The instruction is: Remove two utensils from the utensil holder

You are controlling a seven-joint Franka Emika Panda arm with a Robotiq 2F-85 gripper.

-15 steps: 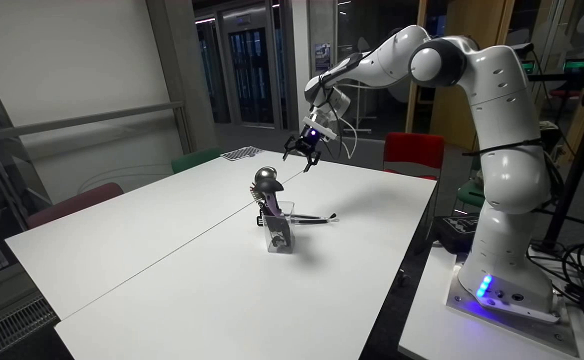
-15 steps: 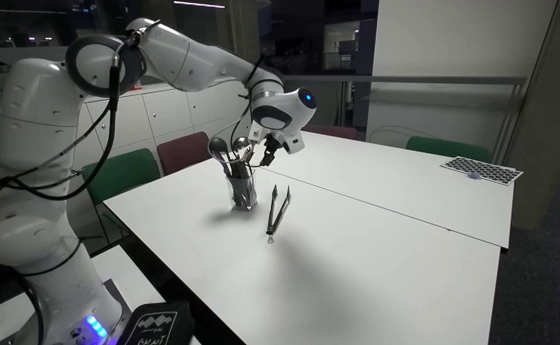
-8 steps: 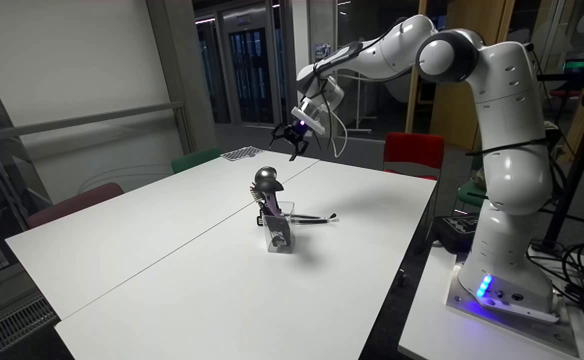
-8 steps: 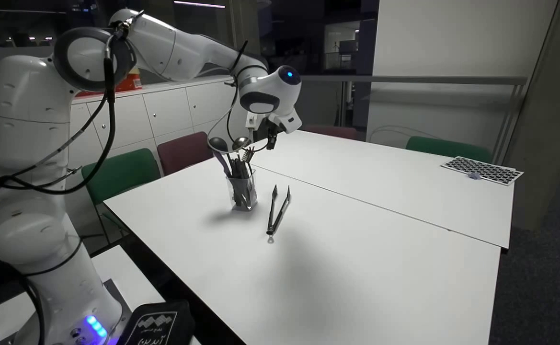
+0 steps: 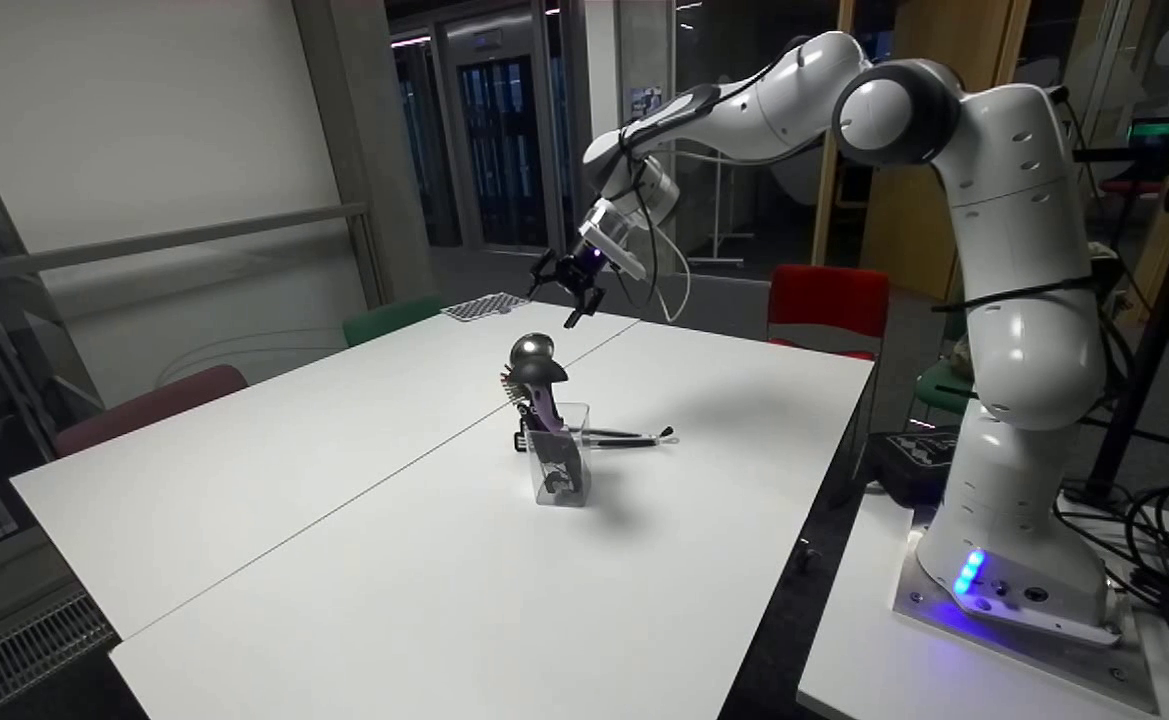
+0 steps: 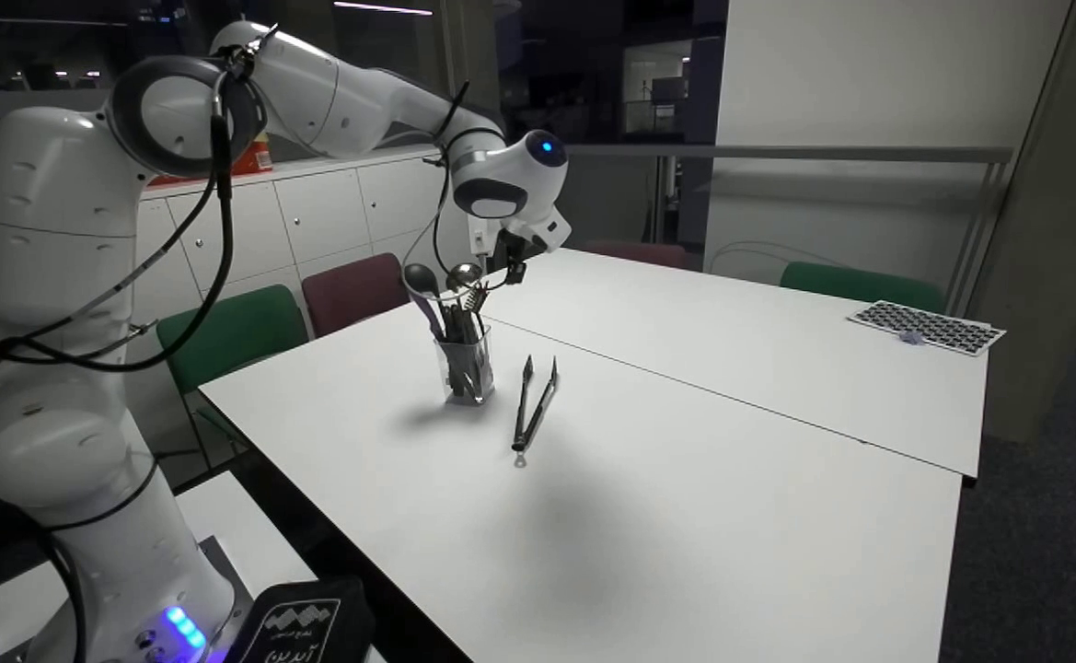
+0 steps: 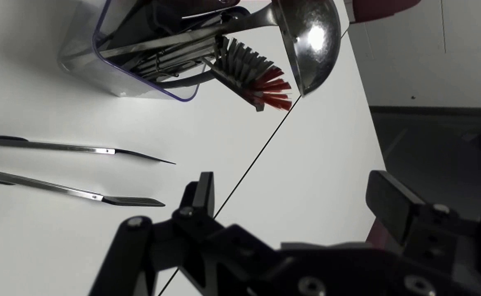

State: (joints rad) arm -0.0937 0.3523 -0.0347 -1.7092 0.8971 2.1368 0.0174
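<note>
In an exterior view, the gripper [image 5: 552,307] is hanging in the air above the white table [image 5: 374,560], its two fingers standing well apart. Lower down and clear of it, the utensil holder [image 5: 578,422] is standing upright, with a silvery ladle [image 5: 531,349] and a dark-headed utensil [image 5: 541,373] rising out of it. Tongs [image 5: 624,441] are lying on the table beside the holder, which is partly hiding them.

In an exterior view, the gripper [image 6: 513,267] is showing nearly edge-on, so its spread is hard to judge from here. The ladle [image 6: 464,274] is appearing just beside it; the depth between them is unclear.

In the wrist view, the fingers [image 7: 204,191] are bracketing bare table. The holder [image 7: 86,45] is sitting at upper left, the ladle and a red-tipped brush [image 7: 256,78] are leaning out above the fingers, apart from them, and the tongs' tips are ending near one finger.
</note>
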